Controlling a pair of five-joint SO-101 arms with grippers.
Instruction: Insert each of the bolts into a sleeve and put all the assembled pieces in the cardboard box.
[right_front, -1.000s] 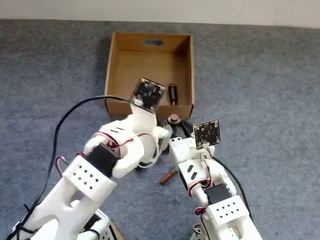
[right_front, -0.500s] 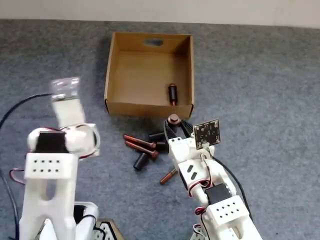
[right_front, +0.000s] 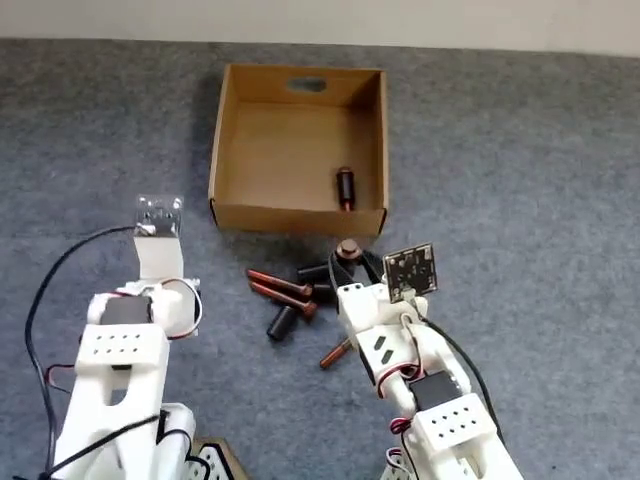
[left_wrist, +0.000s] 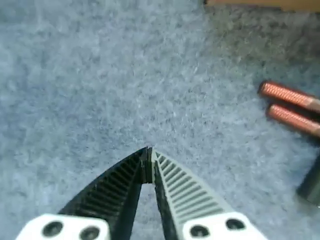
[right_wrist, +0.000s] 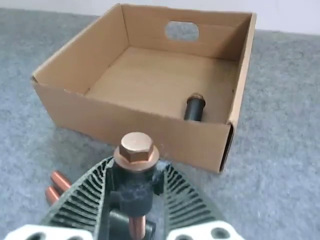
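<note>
Your table (right_front: 520, 150) is covered in grey carpet. The box (right_front: 228, 150) stands upright and open on its far side. One assembled piece (right_front: 345, 187) lies on the box floor near the right wall.

Your left hand (left_wrist: 150, 152) sits over bare carpet to the left of the loose parts. Its fingers are closed tip to tip with nothing between them. Your right hand (right_wrist: 136, 165) sits just in front of the box's near wall. It is clamped on a second piece (right_wrist: 136, 150), a black sleeve with a copper bolt through it, hex head uppermost.

Loose parts lie on the carpet between the arms:
- Two bolts (right_front: 280, 285) lie side by side, close together.
- A third bolt (right_front: 337, 352) lies beside the right arm.
- One sleeve (right_front: 281, 322) lies just nearer you than the pair.
- More sleeves (right_front: 314, 273) are bunched beside the right hand; their count is unclear.
</note>
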